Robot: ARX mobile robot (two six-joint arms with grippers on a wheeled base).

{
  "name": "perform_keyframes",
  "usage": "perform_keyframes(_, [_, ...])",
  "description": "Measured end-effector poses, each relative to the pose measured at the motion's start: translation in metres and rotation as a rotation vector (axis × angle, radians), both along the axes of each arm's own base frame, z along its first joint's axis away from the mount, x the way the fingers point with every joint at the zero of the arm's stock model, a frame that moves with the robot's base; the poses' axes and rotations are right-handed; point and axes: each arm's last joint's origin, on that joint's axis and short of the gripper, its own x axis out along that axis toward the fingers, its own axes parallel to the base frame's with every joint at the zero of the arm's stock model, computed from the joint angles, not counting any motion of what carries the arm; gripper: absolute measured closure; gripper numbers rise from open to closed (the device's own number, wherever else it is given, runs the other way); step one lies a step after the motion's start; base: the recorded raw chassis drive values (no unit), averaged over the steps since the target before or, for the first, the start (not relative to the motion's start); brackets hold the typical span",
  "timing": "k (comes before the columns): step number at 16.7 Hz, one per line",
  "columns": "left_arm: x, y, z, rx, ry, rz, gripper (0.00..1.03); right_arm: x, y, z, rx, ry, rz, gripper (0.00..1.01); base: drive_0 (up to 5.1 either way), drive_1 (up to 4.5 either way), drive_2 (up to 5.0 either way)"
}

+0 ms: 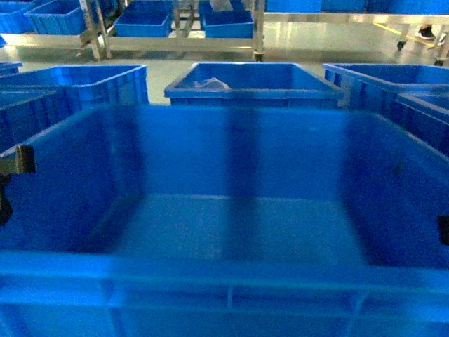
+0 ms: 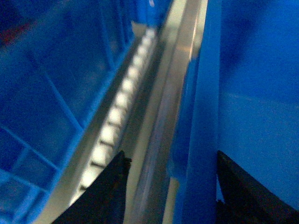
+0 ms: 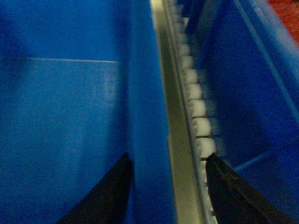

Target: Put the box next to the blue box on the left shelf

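The box (image 1: 231, 210) fills the head view, held between 2 arms: the left gripper (image 2: 170, 186) straddles and grasps its left rim, the right gripper (image 3: 168, 186) its right rim. Roller tracks of the left shelf (image 2: 119, 100) run along both sides, with 1 neighbouring crate (image 2: 42, 93) just beside each wall.

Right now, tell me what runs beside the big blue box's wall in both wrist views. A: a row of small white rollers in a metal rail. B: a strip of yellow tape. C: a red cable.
A: white rollers line the rail beside the box wall in both wrist views.
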Motion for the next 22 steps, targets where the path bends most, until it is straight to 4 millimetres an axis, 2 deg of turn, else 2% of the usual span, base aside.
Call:
perform_keyframes(1, [0.002, 0.000, 0.012, 0.006, -0.114, 0.041, 0.38, -0.001, 0.000, 0.006, -0.003, -0.047, -0.014, 0.48, 0.0, 0.00, 0.0])
perform_keyframes(2, [0.002, -0.004, 0.041, -0.019, -0.302, 0.073, 0.19, -0.002, -0.003, 0.027, 0.023, -0.298, -0.102, 0.28, 0.0, 0.00, 0.0])
perform_keyframes(3, [-0.013, -0.032, 0.080, -0.057, -0.566, -0.065, 0.05, -0.017, -0.013, 0.078, 0.058, -0.776, -0.250, 0.04, 0.0, 0.00, 0.0])
perform_keyframes(5, [-0.016, -0.031, 0.076, 0.033, -0.567, -0.016, 0.05, -0.024, -0.015, 0.065, 0.002, -0.749, -0.256, 0.03, 0.0, 0.00, 0.0])
perform_keyframes(9, [-0.017, -0.028, 0.076, 0.077, -0.563, 0.008, 0.05, -0.025, -0.016, 0.066, -0.010, -0.754, -0.256, 0.03, 0.0, 0.00, 0.0])
perform_keyframes(10, [-0.018, -0.027, 0.076, 0.076, -0.555, -0.016, 0.07, -0.025, -0.016, 0.066, -0.011, -0.754, -0.255, 0.03, 0.0, 0.00, 0.0])
perform_keyframes(12, [-0.026, -0.016, 0.067, 0.042, -0.559, -0.142, 0.21, -0.025, -0.016, 0.066, -0.011, -0.754, -0.255, 0.03, 0.0, 0.00, 0.0])
perform_keyframes(14, [-0.031, -0.012, 0.062, 0.033, -0.561, -0.173, 0.27, -0.025, -0.016, 0.066, -0.012, -0.752, -0.255, 0.03, 0.0, 0.00, 0.0])
perform_keyframes(16, [-0.036, -0.008, 0.056, 0.027, -0.562, -0.196, 0.32, -0.025, -0.017, 0.065, -0.011, -0.722, -0.212, 0.06, 0.0, 0.00, 0.0])
perform_keyframes(18, [-0.041, -0.003, 0.050, 0.022, -0.561, -0.215, 0.39, -0.028, -0.023, 0.063, 0.000, -0.678, -0.112, 0.13, 0.0, 0.00, 0.0])
perform_keyframes(20, [-0.057, 0.009, 0.030, 0.019, -0.544, -0.234, 0.65, -0.047, -0.033, 0.049, 0.071, -0.669, 0.101, 0.39, 0.0, 0.00, 0.0])
perform_keyframes(22, [-0.069, 0.018, 0.017, 0.017, -0.549, -0.236, 0.90, -0.059, -0.038, 0.032, 0.089, -0.647, 0.160, 0.64, 0.0, 0.00, 0.0])
